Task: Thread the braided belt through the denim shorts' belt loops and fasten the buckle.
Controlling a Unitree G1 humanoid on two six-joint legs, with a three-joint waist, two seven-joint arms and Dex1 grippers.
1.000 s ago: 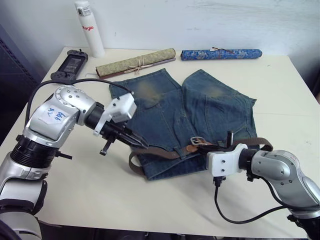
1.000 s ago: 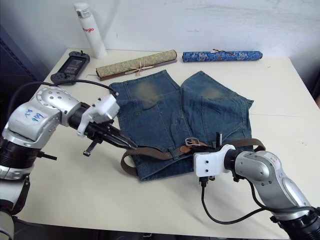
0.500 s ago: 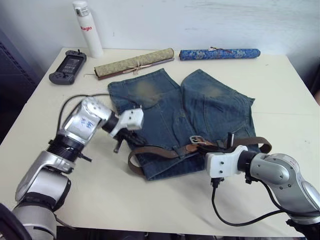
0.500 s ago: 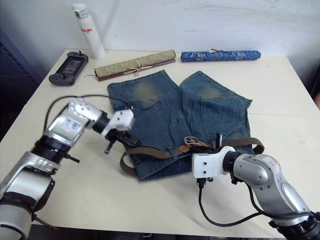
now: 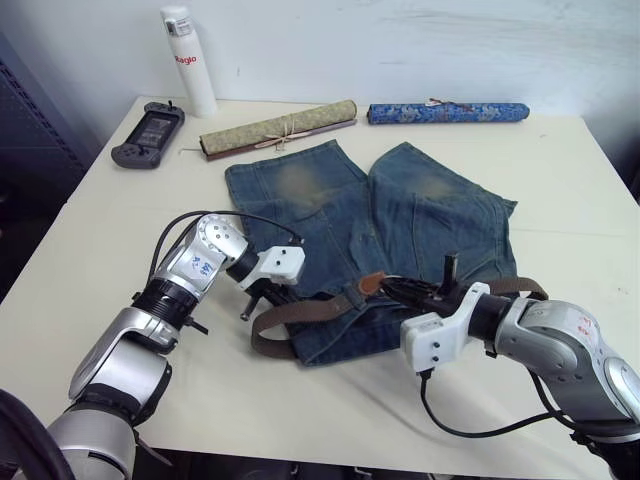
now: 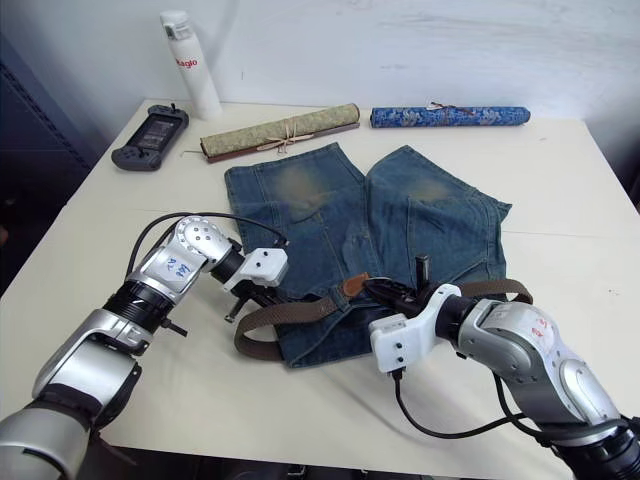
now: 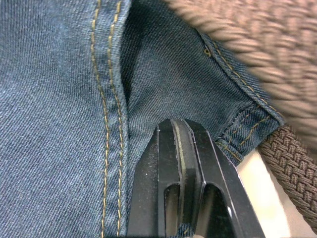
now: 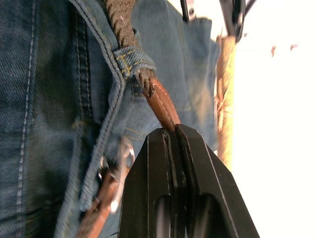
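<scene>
The denim shorts (image 5: 400,210) lie flat on the table with the waistband nearest me. The braided belt (image 5: 305,310) runs along the waistband and bulges out in a bend at its left corner. In the right wrist view it passes under a belt loop (image 8: 130,63). My right gripper (image 8: 171,131) is shut on the belt's brown leather tip (image 8: 161,104), and the silver buckle (image 8: 119,166) lies just beside it. My left gripper (image 7: 178,124) is shut, with its tips pressed on the denim at the waistband's left corner (image 5: 275,298), next to the belt.
Behind the shorts lie an olive roll (image 5: 280,125) and a blue patterned roll (image 5: 445,112). A white bottle (image 5: 190,60) and a dark handheld console (image 5: 148,125) sit at the back left. Bare tabletop (image 5: 130,230) lies to the left and in front.
My left gripper has come down and to the right onto the waistband's left corner. My right gripper has drawn the belt's leather tip leftward. The camera has shifted a little.
</scene>
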